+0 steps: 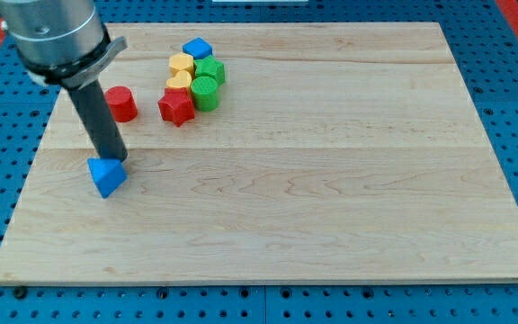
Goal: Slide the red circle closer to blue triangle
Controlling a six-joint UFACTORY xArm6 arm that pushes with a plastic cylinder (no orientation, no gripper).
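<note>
Here, my tip (113, 160) against the blue triangle (107, 175), red circle (120, 103) nearby; no end effector, just rod.

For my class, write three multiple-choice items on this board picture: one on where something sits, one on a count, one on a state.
1. The blue triangle lies at the board's:
A. left part, below the red circle
B. right edge
C. top right corner

2. Red blocks in view:
A. one
B. two
C. four

3. My tip is:
A. far right of all blocks
B. pressed on the green blocks
C. right at the blue triangle's upper edge

Key: 1 A, it sits low on the left. 2 B, the circle and the red star. 3 C, the rod ends at that block.
</note>
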